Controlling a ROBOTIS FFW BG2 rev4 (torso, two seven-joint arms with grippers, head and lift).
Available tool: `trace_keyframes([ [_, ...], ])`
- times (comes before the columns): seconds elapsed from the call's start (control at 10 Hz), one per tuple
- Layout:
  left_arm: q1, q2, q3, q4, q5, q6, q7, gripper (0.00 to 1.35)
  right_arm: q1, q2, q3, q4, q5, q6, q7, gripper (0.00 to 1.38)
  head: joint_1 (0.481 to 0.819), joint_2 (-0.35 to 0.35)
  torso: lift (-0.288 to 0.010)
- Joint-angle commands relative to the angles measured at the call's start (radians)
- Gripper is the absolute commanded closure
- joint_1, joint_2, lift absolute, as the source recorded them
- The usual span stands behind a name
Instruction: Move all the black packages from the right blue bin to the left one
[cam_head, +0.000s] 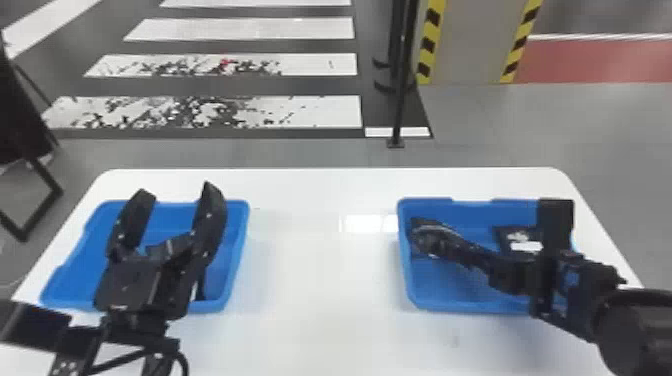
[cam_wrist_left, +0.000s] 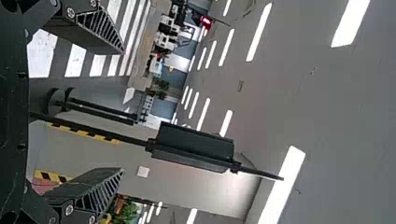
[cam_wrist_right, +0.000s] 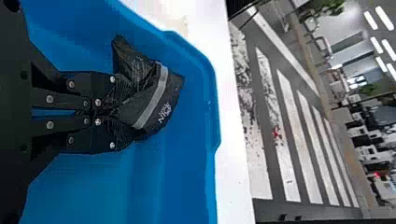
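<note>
In the right blue bin (cam_head: 440, 286), near its left wall, my right gripper (cam_head: 431, 240) is low down; in the right wrist view the right gripper (cam_wrist_right: 125, 112) is shut on a crumpled black package (cam_wrist_right: 169, 99) with a grey stripe. Another black package (cam_head: 505, 235) with a white label lies toward the back of that bin, partly covered by the right arm. Over the left blue bin (cam_head: 241, 250) my left gripper (cam_head: 176, 190) stands open, its two fingers apart. From its own wrist camera, the left gripper (cam_wrist_left: 122, 111) has nothing between its fingers.
Both bins stand on a white table (cam_head: 320, 280), with a wide gap of tabletop between them. A thin black pole (cam_head: 401, 100) rises from the floor behind the table, and a dark stand (cam_head: 37, 185) is at the far left.
</note>
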Motion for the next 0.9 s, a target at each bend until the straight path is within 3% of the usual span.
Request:
trace_keyframes([
  [0.0,0.004,0.005,-0.025,0.0,0.041,-0.012,0.001,0.15,0.031,0.001,-0.012,-0.06,-0.079,-0.055,0.016,1.18,0.695,0.036,-0.132],
  [0.2,-0.009,0.014,-0.077,0.0,0.091,0.0,0.001,0.16,0.029,0.0,0.036,-0.116,-0.228,-0.116,0.062,1.18,0.695,0.055,-0.132],
  [0.4,-0.038,0.037,-0.141,-0.015,0.167,0.108,-0.044,0.16,0.009,-0.011,0.128,-0.153,-0.336,-0.138,0.077,1.18,0.695,0.084,-0.132],
  [0.8,-0.055,0.039,-0.133,-0.027,0.083,0.231,-0.058,0.16,-0.023,-0.022,0.279,-0.15,-0.434,-0.168,0.076,1.18,0.695,0.126,-0.132],
])
